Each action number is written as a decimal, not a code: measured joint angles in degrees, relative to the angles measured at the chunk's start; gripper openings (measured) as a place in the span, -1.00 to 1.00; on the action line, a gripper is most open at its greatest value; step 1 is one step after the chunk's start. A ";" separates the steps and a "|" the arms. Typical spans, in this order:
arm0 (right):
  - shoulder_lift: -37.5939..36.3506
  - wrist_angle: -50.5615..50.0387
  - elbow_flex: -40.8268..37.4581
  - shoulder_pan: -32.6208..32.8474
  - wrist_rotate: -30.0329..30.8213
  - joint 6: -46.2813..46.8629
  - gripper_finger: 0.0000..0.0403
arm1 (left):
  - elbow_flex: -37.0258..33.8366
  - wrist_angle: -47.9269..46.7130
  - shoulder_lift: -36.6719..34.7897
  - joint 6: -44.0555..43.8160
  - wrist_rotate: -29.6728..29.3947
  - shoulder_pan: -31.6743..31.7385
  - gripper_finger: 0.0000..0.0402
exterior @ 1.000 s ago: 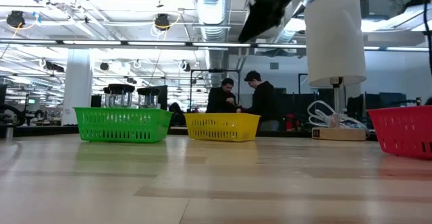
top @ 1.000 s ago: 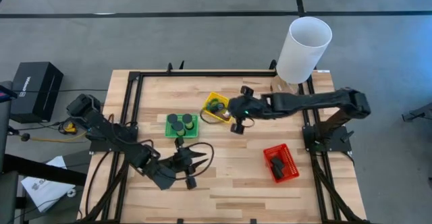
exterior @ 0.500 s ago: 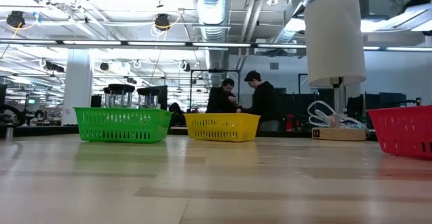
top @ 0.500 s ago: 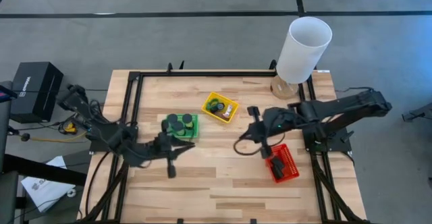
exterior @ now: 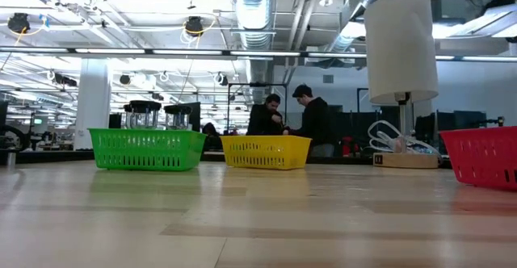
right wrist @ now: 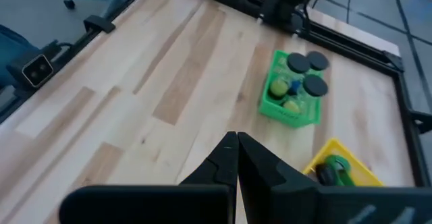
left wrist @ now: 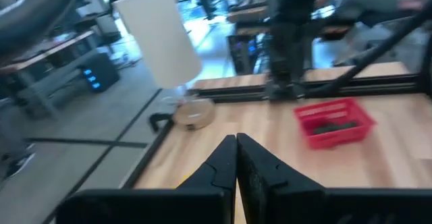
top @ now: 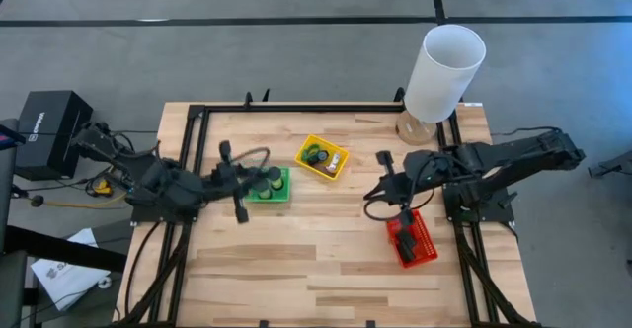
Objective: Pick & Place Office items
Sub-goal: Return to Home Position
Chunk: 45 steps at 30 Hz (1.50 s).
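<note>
Hands, two, both closed and empty. The left hand has its two dark fingers pressed together with nothing between them. In the high view it sits left of centre, at the left edge of the green mesh tray, pointing toward the frame's right. The right hand has its fingers shut tip to tip in the same way. In the high view it sits right of centre, just up-left of the red mesh tray, pointing left and well apart from the left hand.

Light wooden plank tabletop: centre of the high view, edged by a black metal frame.

Green mesh tray: left of centre. Holds three clear jars with black lids, with small yellow-green pieces and one blue piece inside them.

Yellow mesh tray: near the green tray, up and to its right, set diagonally. Holds a dark-and-green round item and a small brown piece; finer detail cannot be told.

Red mesh tray: lower right of centre. Holds a dark grey oblong block.

Tall white cylinder: upper right, at the tabletop's corner.

Two persons in dark clothes: centre of the low view, in the room behind the yellow mesh tray.
</note>
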 joint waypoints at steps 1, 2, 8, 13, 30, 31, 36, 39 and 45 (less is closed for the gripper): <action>-0.84 -0.82 0.00 -0.31 -0.03 -0.09 -1.00 | 0.00 -1.10 -0.94 0.00 0.00 1.12 -1.00; -1.78 -1.47 0.00 -0.79 -0.03 -0.13 -1.00 | 0.00 -2.26 -1.94 0.02 -0.01 2.26 -1.00; -7.64 -4.02 -0.03 -2.95 -0.06 -2.72 -1.00 | 0.00 -4.86 -9.40 3.27 4.88 6.85 -0.99; -12.44 -4.39 0.02 -5.71 -0.33 -2.21 -1.00 | 0.00 -4.83 -16.37 7.17 10.23 8.57 -0.99; -28.68 14.75 -19.45 -19.84 -17.49 -1.01 -1.00 | -20.31 6.62 -41.81 17.49 25.79 9.82 -0.99; -29.49 15.85 -20.80 -20.48 -18.67 -1.11 -1.00 | -22.73 7.55 -42.40 18.50 28.25 9.80 -0.99; -32.51 21.35 -28.34 -23.77 -27.76 -2.40 -1.00 | -33.23 14.94 -43.81 19.24 32.68 9.97 -0.99; -33.73 24.35 -31.70 -25.86 -31.11 -2.29 -1.00 | -37.94 21.49 -43.77 18.57 29.94 11.48 -0.98; -37.08 25.52 -35.86 -30.47 -35.24 -0.78 -1.00 | -44.38 25.69 -43.67 13.78 32.48 16.40 -0.99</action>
